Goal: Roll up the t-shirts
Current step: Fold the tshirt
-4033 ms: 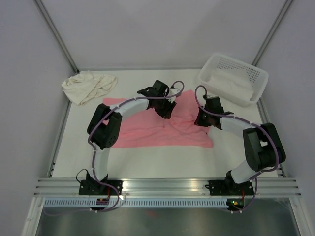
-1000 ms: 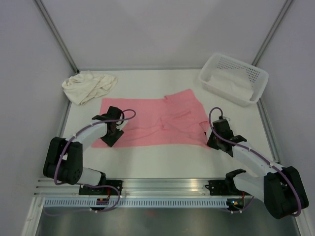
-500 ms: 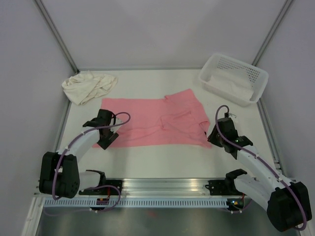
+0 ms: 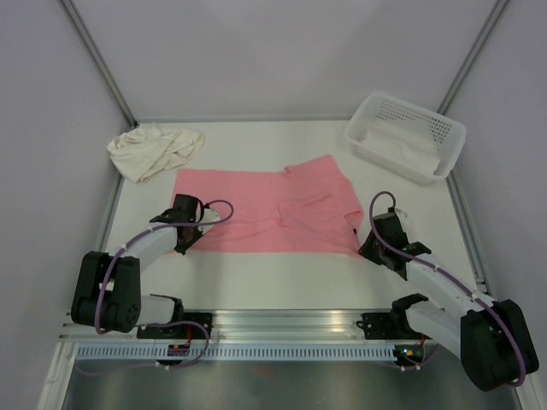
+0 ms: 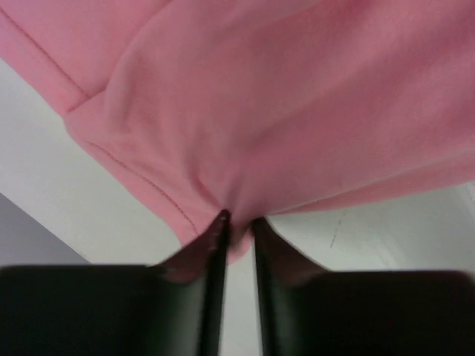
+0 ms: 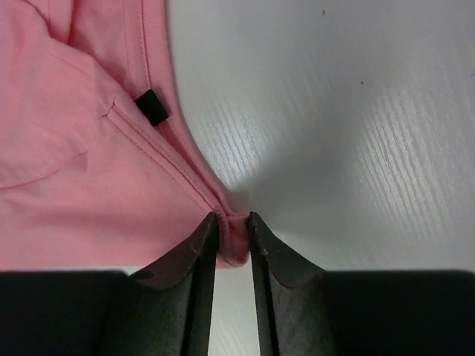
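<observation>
The cream t-shirt (image 4: 154,150) sits bunched at the far-left corner, apart from the salmon pink t-shirt (image 4: 252,209) lying flat across the table (image 4: 282,278). My left tool (image 5: 237,219) pinches its near-left hem corner and my right tool (image 6: 231,216) its near-right corner, with bare table along the near edge.

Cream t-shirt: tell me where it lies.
In the top view the cream t-shirt lies bunched at the table's far left corner, just beyond the pink t-shirt.

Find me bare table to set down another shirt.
Bare table along the back, between the cream t-shirt and the basket; also in front, between the pink t-shirt and the rail. Crowded middle: left gripper and right gripper pinch its near corners.
</observation>
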Robot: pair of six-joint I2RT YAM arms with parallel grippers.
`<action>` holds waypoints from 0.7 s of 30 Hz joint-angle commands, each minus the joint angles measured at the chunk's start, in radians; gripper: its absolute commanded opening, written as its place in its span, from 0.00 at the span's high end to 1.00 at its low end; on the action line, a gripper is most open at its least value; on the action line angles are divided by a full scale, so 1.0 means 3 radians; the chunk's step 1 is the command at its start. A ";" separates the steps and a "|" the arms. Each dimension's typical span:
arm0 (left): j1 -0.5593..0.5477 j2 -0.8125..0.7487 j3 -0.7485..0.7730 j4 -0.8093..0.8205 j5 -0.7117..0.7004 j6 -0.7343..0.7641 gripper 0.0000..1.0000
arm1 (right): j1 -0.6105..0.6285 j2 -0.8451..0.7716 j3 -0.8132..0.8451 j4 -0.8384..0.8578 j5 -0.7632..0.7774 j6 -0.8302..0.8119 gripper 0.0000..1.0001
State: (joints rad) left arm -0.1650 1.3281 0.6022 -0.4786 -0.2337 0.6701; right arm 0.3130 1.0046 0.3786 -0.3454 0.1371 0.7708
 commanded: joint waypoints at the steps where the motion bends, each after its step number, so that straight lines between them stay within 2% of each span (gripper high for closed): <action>1: 0.0018 0.0114 -0.0192 0.0291 -0.0080 0.0098 0.91 | -0.0036 0.0001 -0.0193 0.0180 -0.0063 0.0207 0.71; 2: 0.0018 0.0103 -0.0207 0.0312 -0.0100 0.0098 0.97 | -0.0046 -0.0030 -0.0209 0.0175 -0.0058 0.0222 0.84; 4: 0.0018 0.0063 -0.0268 0.0307 -0.0136 0.0195 0.98 | -0.0056 -0.0162 -0.0214 0.0114 -0.0018 0.0243 0.97; 5: 0.0018 0.0007 -0.0284 0.0312 -0.0157 0.0216 0.98 | -0.0062 -0.0204 -0.0199 0.0073 0.0048 0.0243 1.00; 12: 0.0166 -0.0265 -0.0356 0.0215 -0.0295 0.0777 0.98 | -0.0062 -0.0495 -0.0132 -0.0183 0.0218 0.0253 1.00; 15: 0.0182 -0.0239 -0.0376 0.0108 -0.0249 0.0814 0.98 | -0.0062 -0.0501 -0.0152 -0.0209 0.0116 0.0238 0.99; 18: 0.0177 -0.0234 -0.0391 0.0005 -0.0127 0.0789 0.98 | -0.0062 -0.0531 -0.0188 -0.0244 0.0024 0.0238 0.94; 21: 0.0177 -0.0285 -0.0412 -0.0148 -0.0014 0.0804 0.98 | -0.0062 -0.0689 -0.0173 -0.0422 -0.0038 0.0243 1.00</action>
State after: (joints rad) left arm -0.1238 1.2598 0.5026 -0.4263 -0.2787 0.8692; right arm 0.3008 0.8452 0.3313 -0.3988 0.1230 0.8349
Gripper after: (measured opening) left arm 0.031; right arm 0.024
